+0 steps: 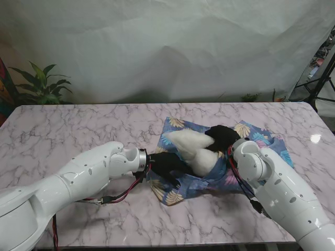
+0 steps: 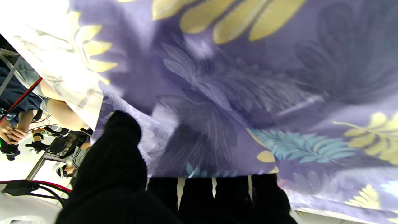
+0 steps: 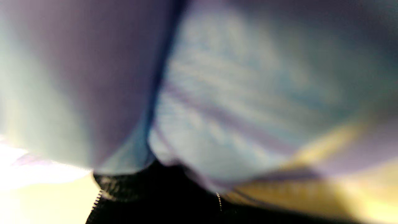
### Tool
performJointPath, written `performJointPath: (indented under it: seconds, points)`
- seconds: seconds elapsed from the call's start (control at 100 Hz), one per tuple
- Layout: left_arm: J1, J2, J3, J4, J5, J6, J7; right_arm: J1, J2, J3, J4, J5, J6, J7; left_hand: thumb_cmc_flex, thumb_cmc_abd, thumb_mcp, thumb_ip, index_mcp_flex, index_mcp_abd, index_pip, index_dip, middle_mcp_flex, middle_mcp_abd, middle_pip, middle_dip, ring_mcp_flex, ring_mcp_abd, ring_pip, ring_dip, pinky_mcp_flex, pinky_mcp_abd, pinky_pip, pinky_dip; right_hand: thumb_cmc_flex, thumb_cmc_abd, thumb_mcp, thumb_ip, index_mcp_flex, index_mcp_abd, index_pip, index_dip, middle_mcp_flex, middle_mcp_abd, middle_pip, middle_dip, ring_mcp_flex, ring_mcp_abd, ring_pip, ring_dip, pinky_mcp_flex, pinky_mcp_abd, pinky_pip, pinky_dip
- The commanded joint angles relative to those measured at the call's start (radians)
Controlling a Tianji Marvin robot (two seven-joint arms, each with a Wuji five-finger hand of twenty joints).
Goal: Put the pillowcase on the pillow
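A white fabric backdrop [image 1: 172,47] is hanging behind the surface [image 1: 68,133], wrinkled and evenly lit. The surface is showing a pale marble pattern with grey veining, and a bright light spot [image 1: 315,138] is reflecting near its right edge. A green potted plant [image 1: 42,86] is standing at the far left corner. A black stand [image 1: 322,78] is leaning at the far right.

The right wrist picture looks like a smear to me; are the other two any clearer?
Right wrist view: out of focus, pillowcase a blurred wash. Left wrist view: sharp leaf print, left hand a dark silhouette. Stand view: clear, with a glare spot on the table.
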Motion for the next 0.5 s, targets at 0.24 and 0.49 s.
performJointPath:
  seconds: [0.24, 0.49]
  points:
    - [-0.016, -0.001, 0.008, 0.068, -0.024, -0.051, -0.001, 0.004, 0.012, -0.027, 0.023, -0.088, -0.041, -0.014, 0.149, -0.068, -0.008, 0.004, 0.311, -0.158, 0.427, -0.022, 0.359, -0.174, 0.444, 0.742, 0.264, -0.198, 0.641, 0.591, 0.066, -0.030, 0.230, 0.112, 0.150, 0.105, 0.145, 0.084, 0.048, -0.161, 0.158, 0.065, -0.027, -0.025, 0.048, 0.000, 0.060, -0.028, 0.122, 0.023, -0.006, -0.178, 0.010, -0.005]
    - [0.011, 0.045, -0.030, 0.003, -0.022, -0.047, -0.026, 0.012, 0.024, -0.037, 0.016, -0.164, -0.015, 0.006, 0.011, -0.062, -0.074, -0.008, 0.419, -0.180, 0.646, 0.022, 0.372, -0.216, 0.676, 0.710, 0.304, -0.217, 0.837, 0.678, 0.104, -0.014, 0.349, 0.172, 0.149, 0.103, 0.146, 0.084, 0.052, -0.164, 0.153, 0.058, -0.024, -0.023, 0.048, -0.002, 0.063, -0.026, 0.123, 0.023, -0.004, -0.183, 0.016, -0.003]
